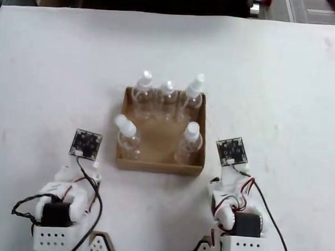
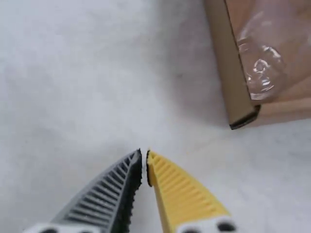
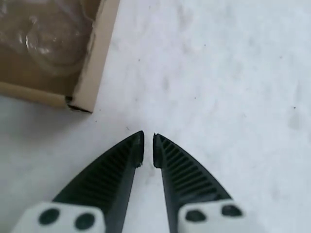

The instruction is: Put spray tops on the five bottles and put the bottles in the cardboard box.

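Grey-and-yellow left gripper [image 2: 144,160] and black right gripper [image 3: 148,143] are both sitting closed tip to tip, gripping nothing. Just ahead and between them, the shallow brown cardboard box [image 1: 160,167] is holding five clear plastic bottles [image 1: 166,100] (white spray tops [image 1: 146,76] fitted).

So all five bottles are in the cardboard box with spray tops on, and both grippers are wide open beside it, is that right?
Not quite. The left gripper and right gripper are shut, as each wrist view shows. The five bottles do stand capped in the cardboard box.
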